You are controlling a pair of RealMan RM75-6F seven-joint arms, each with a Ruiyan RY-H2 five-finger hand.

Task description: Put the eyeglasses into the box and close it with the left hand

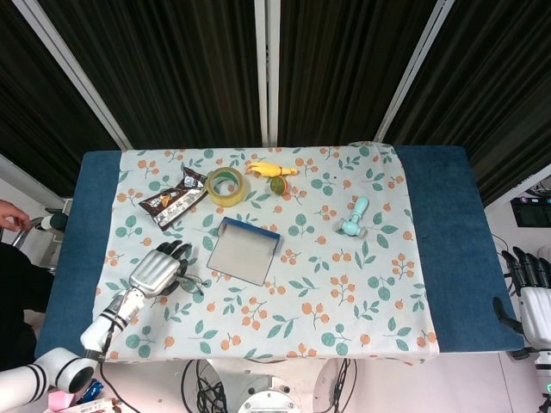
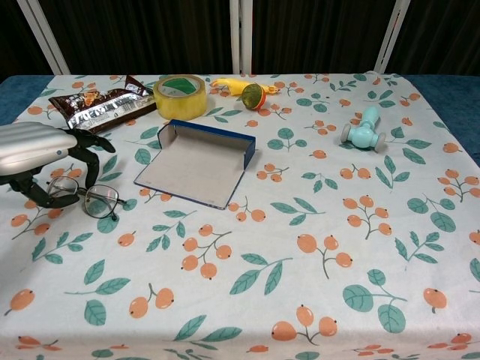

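The eyeglasses lie flat on the flowered cloth at the front left, also seen in the head view. My left hand hovers right over their left half, fingers curled down behind the frame and thumb in front, with a gap still between them; in the head view the left hand sits just left of the glasses. The open blue box lies flat to the right of the glasses, its grey inside up. My right hand stays off the table at the far right, fingers spread, holding nothing.
At the back stand a roll of yellow tape, a brown snack packet and a yellow banana toy. A teal massager lies at the right. A person's arm shows at the left edge.
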